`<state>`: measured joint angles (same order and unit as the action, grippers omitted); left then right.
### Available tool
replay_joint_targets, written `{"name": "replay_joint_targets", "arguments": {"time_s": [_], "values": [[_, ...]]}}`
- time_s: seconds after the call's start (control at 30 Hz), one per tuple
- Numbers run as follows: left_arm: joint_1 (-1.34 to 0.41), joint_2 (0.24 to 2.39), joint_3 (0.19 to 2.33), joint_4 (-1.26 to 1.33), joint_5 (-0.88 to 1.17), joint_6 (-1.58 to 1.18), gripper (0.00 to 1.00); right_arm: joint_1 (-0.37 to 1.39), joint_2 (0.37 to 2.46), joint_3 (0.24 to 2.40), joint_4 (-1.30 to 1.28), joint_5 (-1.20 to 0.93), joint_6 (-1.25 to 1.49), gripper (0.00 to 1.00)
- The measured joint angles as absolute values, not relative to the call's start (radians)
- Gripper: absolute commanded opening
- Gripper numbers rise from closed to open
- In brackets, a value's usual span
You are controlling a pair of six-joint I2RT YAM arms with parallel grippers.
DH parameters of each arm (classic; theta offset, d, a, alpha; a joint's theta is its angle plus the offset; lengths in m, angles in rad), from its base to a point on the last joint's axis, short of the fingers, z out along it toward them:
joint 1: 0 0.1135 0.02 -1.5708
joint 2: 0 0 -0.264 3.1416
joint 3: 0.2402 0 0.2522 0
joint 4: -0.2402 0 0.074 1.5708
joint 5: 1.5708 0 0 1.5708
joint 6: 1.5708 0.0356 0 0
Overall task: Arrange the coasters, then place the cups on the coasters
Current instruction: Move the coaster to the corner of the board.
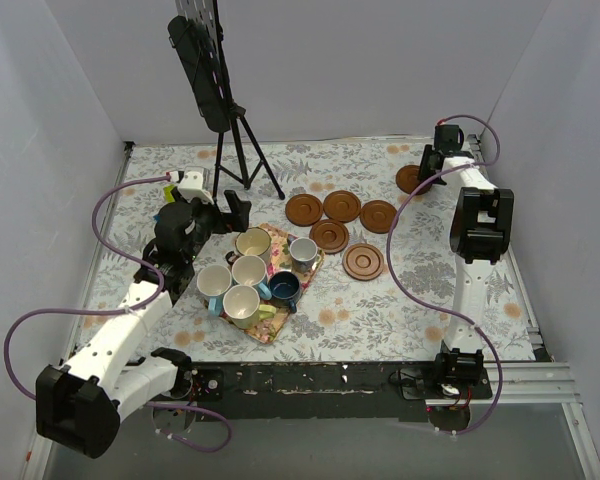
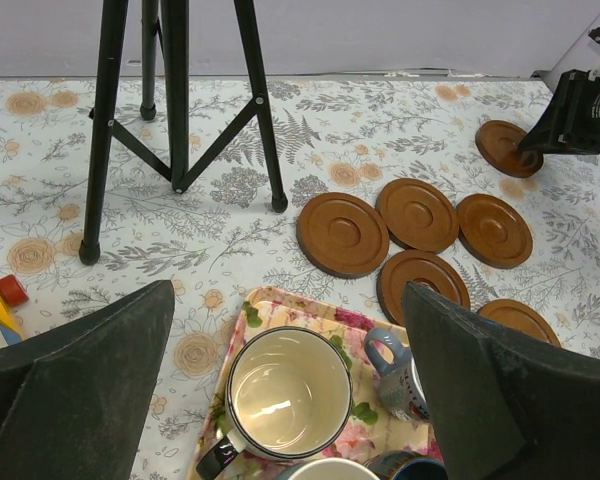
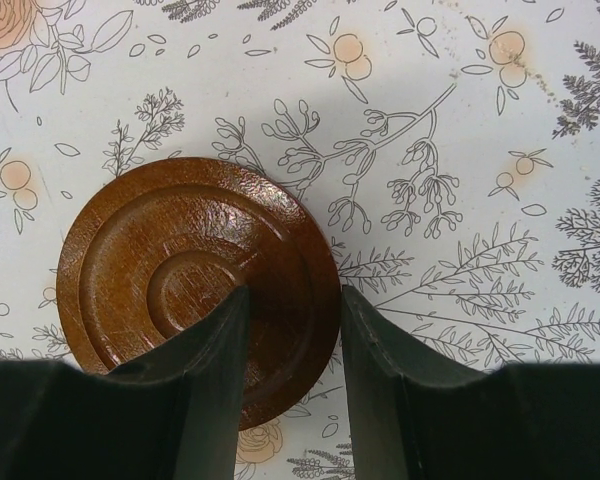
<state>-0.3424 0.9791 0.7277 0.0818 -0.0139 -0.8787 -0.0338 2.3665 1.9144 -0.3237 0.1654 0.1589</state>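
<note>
Right gripper (image 3: 295, 300) over the stray coaster (image 3: 180, 280), far right of the table (image 1: 430, 300)

I see the jaws standing partly apart with the coaster's right rim in the gap: one finger is over the disc and the other is at its outer edge, so the disc's bulk lies left of the jaws. I cannot tell whether the pads pinch the rim. The disc is round and flat on the table, so no long axis governs wrist angle. The right arm is by far the nearer. Five other coasters (image 1: 340, 215) cluster mid-table, to the left. The left gripper (image 2: 288, 290) is fully spread and empty above the cups (image 1: 250, 275) on the floral mat (image 2: 290, 305)
</note>
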Motion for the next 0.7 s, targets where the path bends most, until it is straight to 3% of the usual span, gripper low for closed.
{"name": "replay_joint_targets", "arguments": {"time_s": [0.7], "values": [[-0.344,1.012,0.728,0.078,-0.014,-0.878,0.98,-0.040,2.487,2.118,-0.374,0.173,0.183,0.38]]}}
